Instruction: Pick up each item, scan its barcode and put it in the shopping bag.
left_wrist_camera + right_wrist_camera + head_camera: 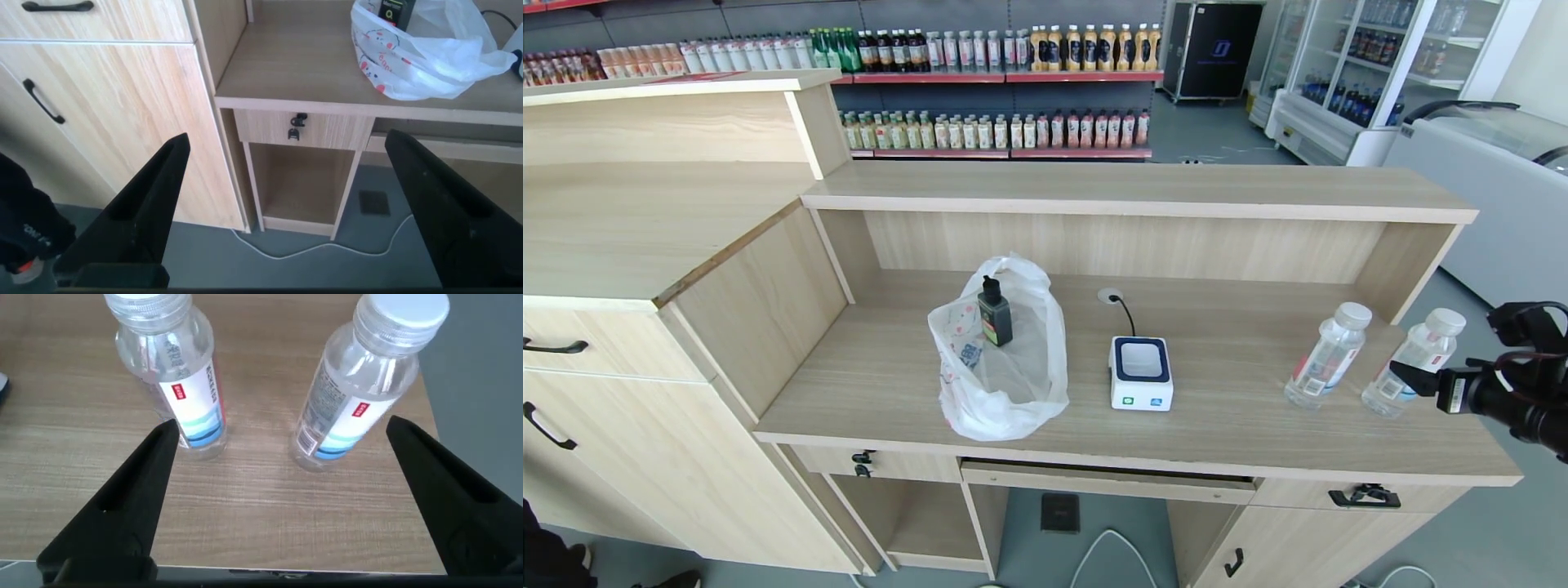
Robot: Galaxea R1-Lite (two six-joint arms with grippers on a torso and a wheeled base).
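Progress, one of three: dark pump-topped bottle (994, 314) bagged in white translucent plastic shopping bag (1001, 384); clear white-capped plastic water bottle (1327, 357) and its twin (1413, 363) on wooden counter (1225, 433) (seemingly unscanned), right gripper (283, 429) spread-fingered before them, left gripper (288, 137) likewise spread, above counter level.

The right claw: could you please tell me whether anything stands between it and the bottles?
Nothing visible does: the open right claw faces the left bottle and right bottle across bare counter.
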